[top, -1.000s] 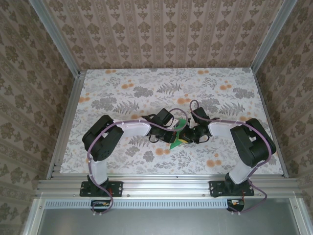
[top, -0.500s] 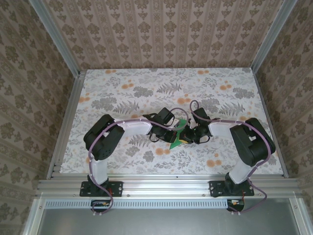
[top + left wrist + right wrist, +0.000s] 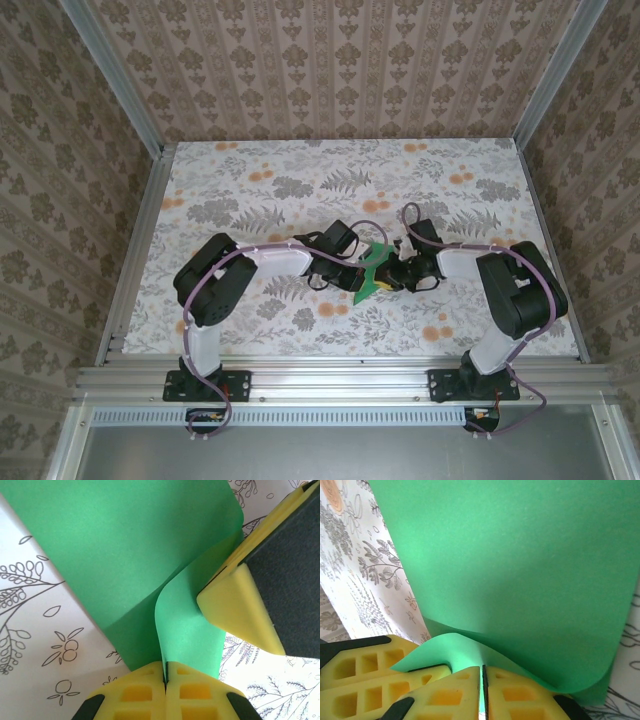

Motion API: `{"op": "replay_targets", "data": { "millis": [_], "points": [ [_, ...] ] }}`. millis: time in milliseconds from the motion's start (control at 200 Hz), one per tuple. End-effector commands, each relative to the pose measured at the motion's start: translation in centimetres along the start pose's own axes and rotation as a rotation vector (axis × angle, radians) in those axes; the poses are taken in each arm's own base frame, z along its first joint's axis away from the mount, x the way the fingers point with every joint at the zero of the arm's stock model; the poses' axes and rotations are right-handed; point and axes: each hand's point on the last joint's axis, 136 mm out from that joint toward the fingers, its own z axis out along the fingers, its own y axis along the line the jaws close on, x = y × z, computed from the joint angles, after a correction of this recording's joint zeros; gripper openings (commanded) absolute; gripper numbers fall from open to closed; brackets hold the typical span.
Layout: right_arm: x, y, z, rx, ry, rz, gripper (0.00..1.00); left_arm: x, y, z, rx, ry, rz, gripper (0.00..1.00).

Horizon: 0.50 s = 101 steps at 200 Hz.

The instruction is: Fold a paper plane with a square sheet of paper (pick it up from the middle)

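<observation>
The left gripper (image 3: 165,672) has its fingers pressed together on a curled fold of the square sheet of paper (image 3: 125,550), and the right gripper (image 3: 481,672), just beside it, has its fingers slightly apart at the same sheet's bowed edge, around the middle of the table (image 3: 240,170), slightly toward its near edge. With both grippers so close on thin paper, a pull apart or uneven twist would likely tear it or set a crooked crease. The floral-printed table is boxed in by patterned wallpaper walls (image 3: 330,70) and aluminium rails (image 3: 340,378).
</observation>
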Motion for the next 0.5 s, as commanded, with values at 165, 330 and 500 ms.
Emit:
{"op": "replay_targets", "data": {
  "millis": [165, 330, 500],
  "points": [
    [-2.0, -0.5, -1.3, -0.007, -0.109, 0.032, 0.13, 4.7, 1.8, 1.4, -0.060, 0.172, -0.032, 0.00],
    [-2.6, 0.4, -2.2, -0.006, -0.142, 0.013, 0.13, 4.6, 1.7, 1.3, -0.061, 0.169, -0.032, 0.00],
    [-2.8, -1.7, -1.4, 0.087, -0.126, 0.025, 0.12, 4.4, 1.5, 1.3, -0.059, 0.165, -0.030, 0.00]
  ]
}}
